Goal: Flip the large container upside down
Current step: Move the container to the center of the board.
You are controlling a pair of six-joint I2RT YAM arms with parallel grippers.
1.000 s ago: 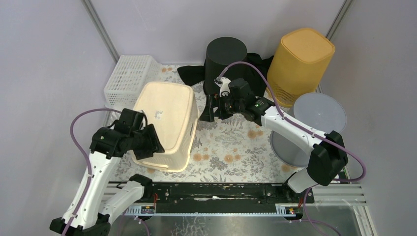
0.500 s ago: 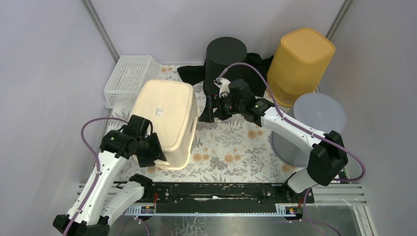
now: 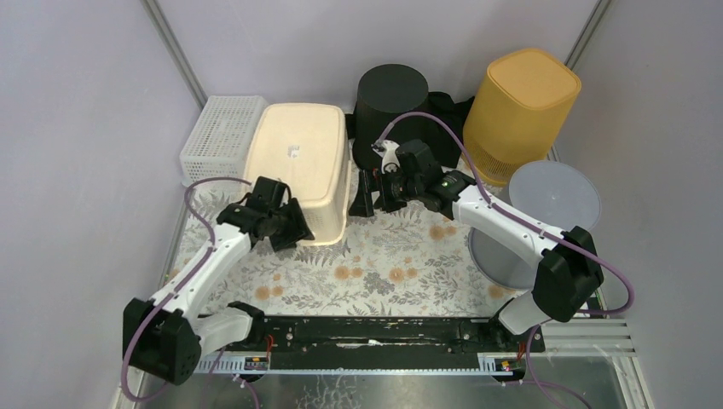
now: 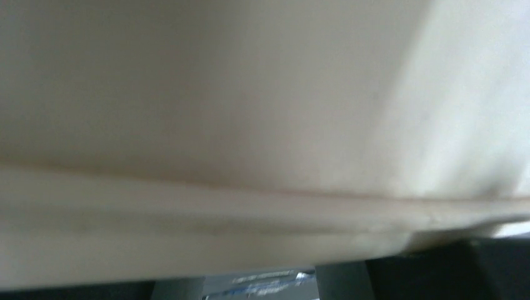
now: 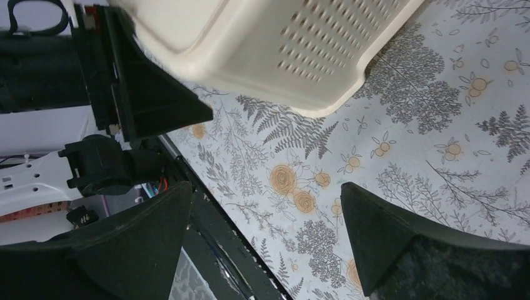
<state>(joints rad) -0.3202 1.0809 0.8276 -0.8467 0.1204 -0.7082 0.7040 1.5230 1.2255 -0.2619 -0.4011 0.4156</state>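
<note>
One flip seemingly almost done: large cream perforated plastic container (image 3: 300, 162) bottom-up at eleven o'clock on the floral-print desk (image 3: 401, 256), beside a white mesh basket (image 3: 217, 141). At its near rim, left fingers (image 3: 281, 228), hold impossible to judge; right fingers (image 3: 364, 200) wide apart, empty. Settle the rim flat, release gently. Plain grey walls (image 3: 85, 128) all round.

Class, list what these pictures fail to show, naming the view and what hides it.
Left gripper grip: top view, its own wrist covers the jaws; left wrist view, blurred cream container wall fills it.
Sticker on the container: top view, too small to read.
Black cloth: top view, mostly behind the black bin.
</note>
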